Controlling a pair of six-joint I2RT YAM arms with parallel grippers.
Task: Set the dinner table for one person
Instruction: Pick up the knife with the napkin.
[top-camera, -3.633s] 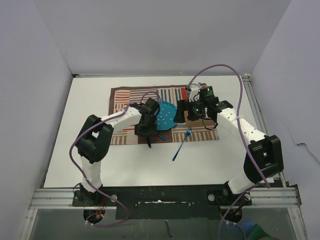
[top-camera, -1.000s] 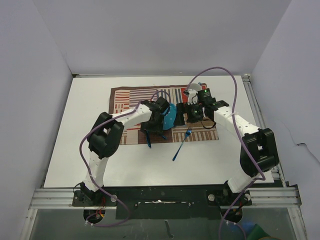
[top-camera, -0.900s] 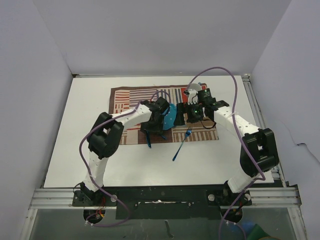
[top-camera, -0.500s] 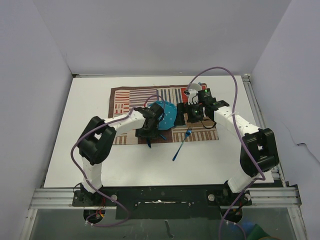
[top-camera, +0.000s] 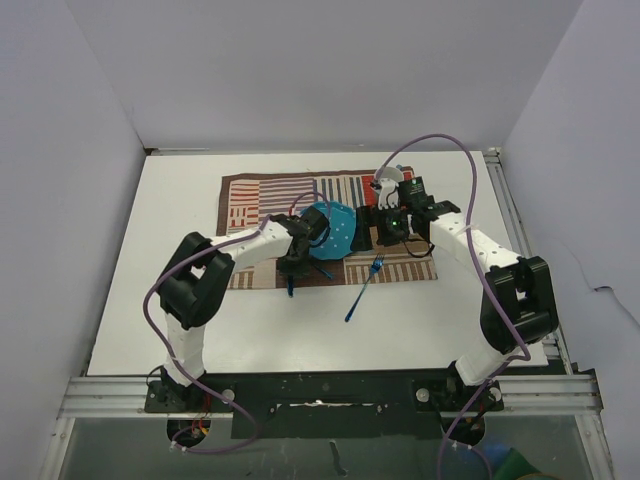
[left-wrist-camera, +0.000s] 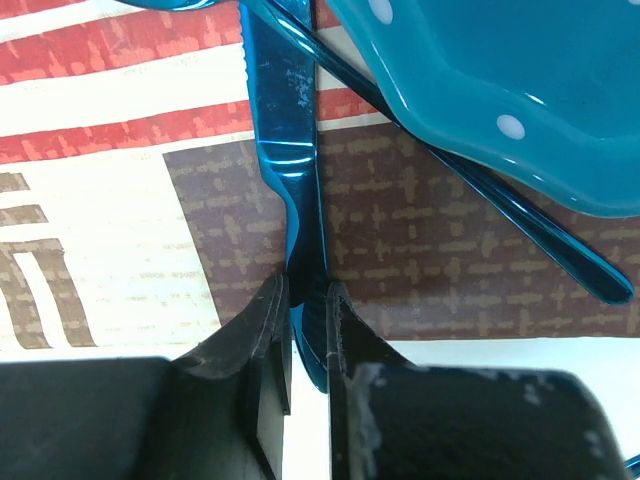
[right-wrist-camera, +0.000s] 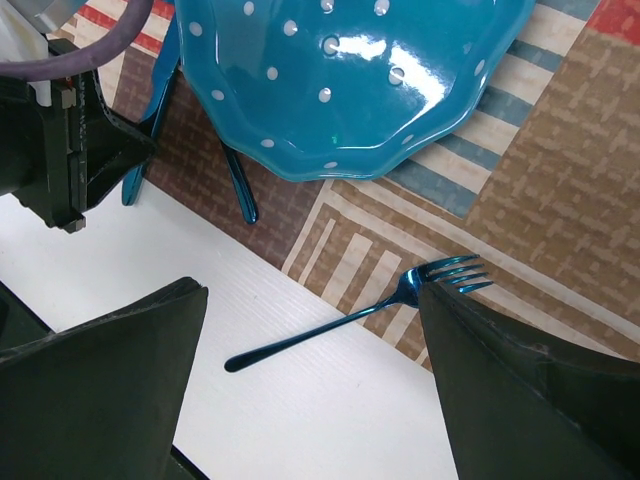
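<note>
On the white dinner table (top-camera: 180, 320) lies a striped patchwork mat (top-camera: 260, 195) with a blue white-dotted plate (top-camera: 332, 230) on it. My left gripper (top-camera: 292, 262) is shut on the handle of a blue knife (left-wrist-camera: 285, 130) at the mat's near edge, left of the plate (left-wrist-camera: 500, 90). A second thin blue handle (left-wrist-camera: 530, 240) runs out from under the plate. A blue fork (right-wrist-camera: 350, 318) lies half on the mat, half on the table. My right gripper (right-wrist-camera: 312, 292) hovers open above the fork, which lies between its fingers (right-wrist-camera: 110, 380) without touching them.
Aluminium rails (top-camera: 520, 230) run along the table's right and near edges. Grey walls close in the far, left and right sides. My two arms arch inward over the mat, and purple cables (top-camera: 440, 140) loop above them.
My left gripper has shut on the knife handle, and the knife has shifted slightly left. My right arm has come down a little.
</note>
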